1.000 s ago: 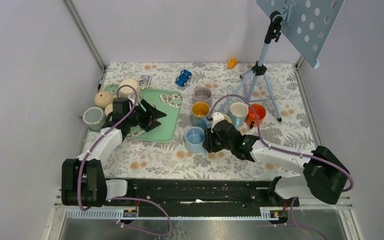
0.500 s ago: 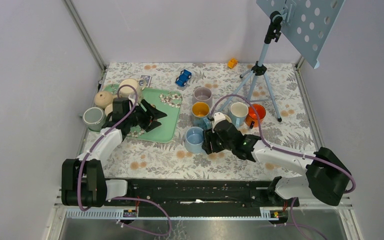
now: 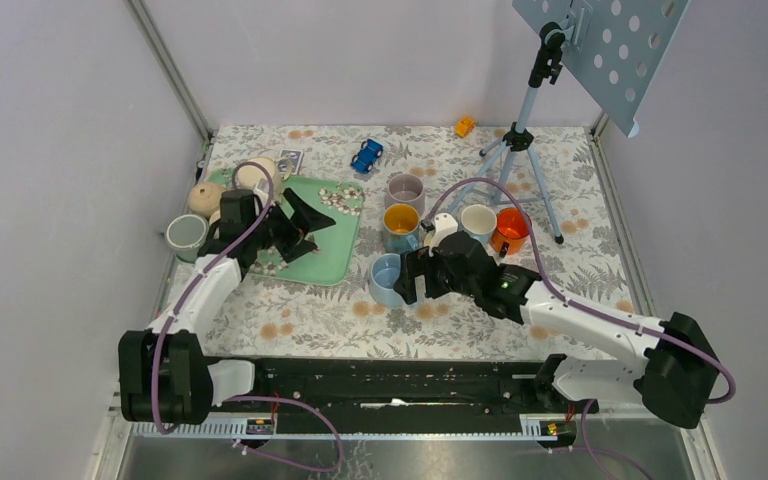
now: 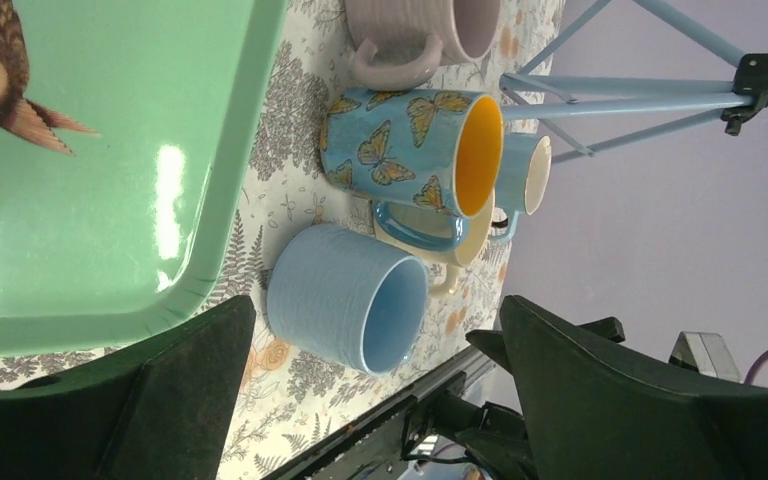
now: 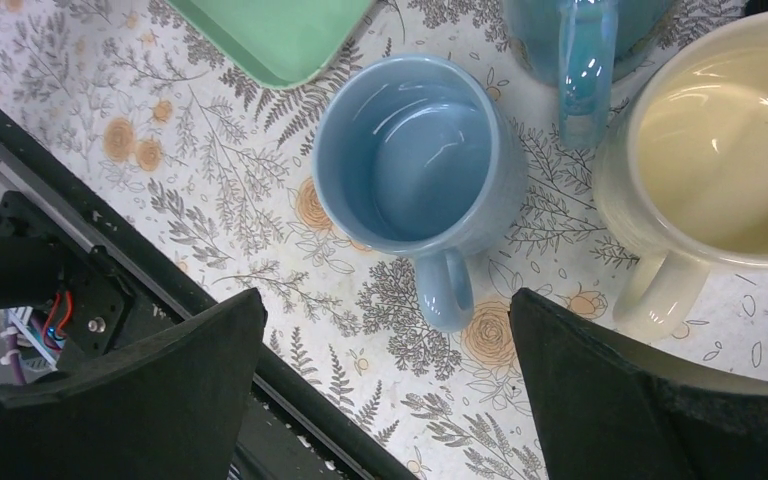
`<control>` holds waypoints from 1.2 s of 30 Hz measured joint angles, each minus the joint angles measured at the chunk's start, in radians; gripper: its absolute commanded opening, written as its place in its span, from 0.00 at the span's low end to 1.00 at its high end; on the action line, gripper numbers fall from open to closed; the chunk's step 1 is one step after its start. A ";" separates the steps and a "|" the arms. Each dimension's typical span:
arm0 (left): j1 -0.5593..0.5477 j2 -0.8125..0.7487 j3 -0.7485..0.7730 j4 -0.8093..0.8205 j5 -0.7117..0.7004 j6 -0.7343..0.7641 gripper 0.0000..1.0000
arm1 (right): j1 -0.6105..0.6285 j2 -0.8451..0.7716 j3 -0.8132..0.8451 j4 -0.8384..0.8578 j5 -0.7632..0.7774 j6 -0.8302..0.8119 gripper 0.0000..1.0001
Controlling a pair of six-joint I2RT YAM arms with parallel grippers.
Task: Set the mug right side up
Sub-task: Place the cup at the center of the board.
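**Blue mug upright on the surface, both sets of jaws wide and empty**

The blue mug stands right side up on the floral surface, just off the near right corner of the green tray. Its long axis is vertical, with the mouth facing straight up and the inside bare. The handle points near and to the right. The right gripper hovers above the mug, its jaws spread wide to either side of it and touching nothing. A cream mug sits just beside the blue one on its far right, and the butterfly mug stands just behind it. The left gripper hangs over the tray, its jaws also wide apart and holding nothing.
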 measured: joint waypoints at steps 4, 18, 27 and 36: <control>-0.003 -0.025 0.047 -0.049 -0.026 0.032 0.99 | 0.001 -0.013 0.010 -0.008 0.001 0.019 1.00; -0.055 -0.138 0.181 -0.370 -0.566 0.023 0.99 | 0.002 -0.061 0.019 -0.027 0.082 0.084 1.00; -0.130 -0.064 0.311 -0.595 -0.979 -0.228 0.99 | 0.002 -0.100 0.019 -0.024 0.099 0.091 1.00; -0.093 0.167 0.530 -0.806 -1.156 -0.374 0.99 | 0.002 -0.115 0.019 -0.023 0.097 0.090 1.00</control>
